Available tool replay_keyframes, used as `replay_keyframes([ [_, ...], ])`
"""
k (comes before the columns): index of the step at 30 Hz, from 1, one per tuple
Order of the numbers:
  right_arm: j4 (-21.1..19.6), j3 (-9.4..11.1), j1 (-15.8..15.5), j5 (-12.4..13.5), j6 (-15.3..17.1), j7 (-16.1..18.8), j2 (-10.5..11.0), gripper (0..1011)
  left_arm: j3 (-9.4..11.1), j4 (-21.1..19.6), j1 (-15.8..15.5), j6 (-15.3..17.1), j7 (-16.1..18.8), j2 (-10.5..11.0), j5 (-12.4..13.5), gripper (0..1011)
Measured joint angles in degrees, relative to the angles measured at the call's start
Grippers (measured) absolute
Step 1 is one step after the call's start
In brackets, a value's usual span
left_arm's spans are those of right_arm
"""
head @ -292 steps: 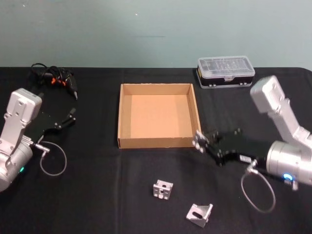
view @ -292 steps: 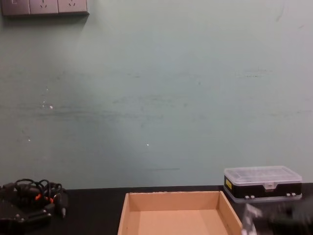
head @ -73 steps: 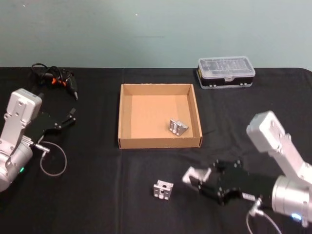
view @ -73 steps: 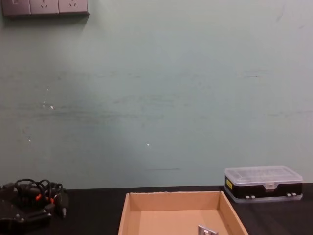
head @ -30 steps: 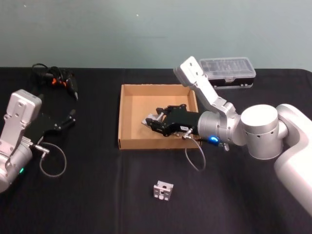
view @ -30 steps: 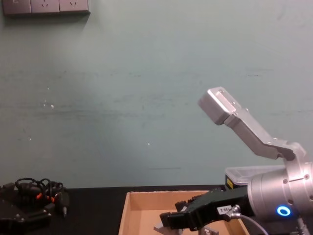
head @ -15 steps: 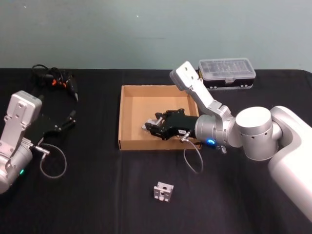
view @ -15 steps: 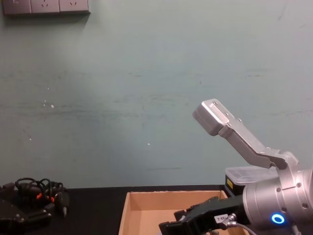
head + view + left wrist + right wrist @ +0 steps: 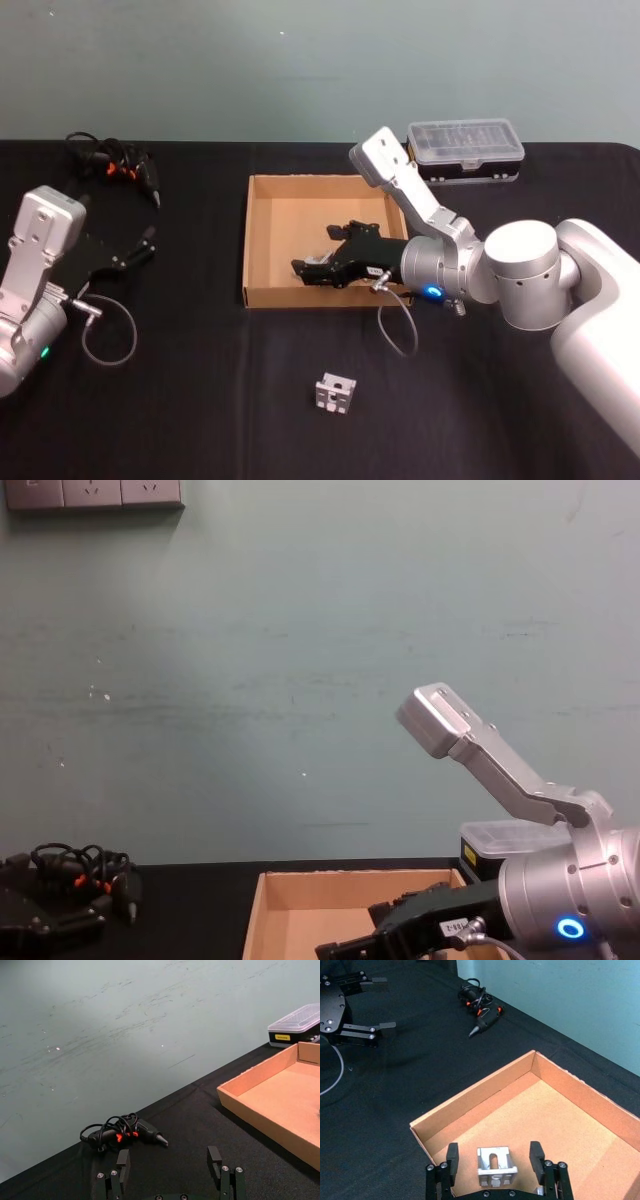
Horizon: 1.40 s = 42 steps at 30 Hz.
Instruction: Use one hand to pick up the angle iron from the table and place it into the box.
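My right gripper point(image 9: 315, 258) reaches low into the tan cardboard box point(image 9: 262, 292) near its front wall. In the right wrist view this gripper point(image 9: 494, 1152) is open, and a silver angle iron point(image 9: 494, 1166) lies on the box point(image 9: 485, 1090) floor between its fingers without touching them. Another angle iron point(image 9: 335, 392) sits on the black table point(image 9: 200, 400) in front of the box. The chest view has the right gripper point(image 9: 345, 946) just above the box point(image 9: 300, 892). My left gripper point(image 9: 143, 248) is parked open at the far left.
A black case with a clear lid point(image 9: 463, 148) stands behind the box at the right. A black corded tool with orange marks point(image 9: 115, 165) lies at the back left, also visible as the corded tool point(image 9: 125, 1132) past the left gripper point(image 9: 169, 1170). Cable loops hang near both wrists.
The right arm carried an angle iron from the table front into the box. In the last half second its fingers opened, leaving the iron on the floor.
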Motion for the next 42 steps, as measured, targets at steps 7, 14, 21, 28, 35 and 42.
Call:
replay_keyframes([
  [7,-0.84,0.47,-0.31,-0.09,-0.10,-0.03,0.25,1000,0.00,0.00,0.00,0.00,0.00,0.00,0.00,1012],
  [14,-2.96,1.23,-0.90,-0.03,-0.31,-0.05,1.06,1002,0.00,0.00,0.00,0.00,0.00,0.00,0.00,1011],
  [21,-11.48,2.23,-3.77,0.89,-0.25,1.14,5.20,1002,0.00,0.00,0.00,0.00,0.00,0.00,0.01,1011],
  [28,-23.57,3.50,-8.48,3.41,0.61,3.88,12.43,1002,0.00,0.00,0.00,0.00,0.00,0.00,0.01,1011],
  [35,-33.29,4.01,-13.02,6.24,2.24,6.68,19.65,1002,0.00,0.00,0.00,0.00,0.00,0.00,0.01,1011],
  [42,-36.77,2.67,-15.62,7.70,3.22,8.59,23.41,1000,0.00,0.00,0.00,0.00,0.00,0.00,0.00,1011],
])
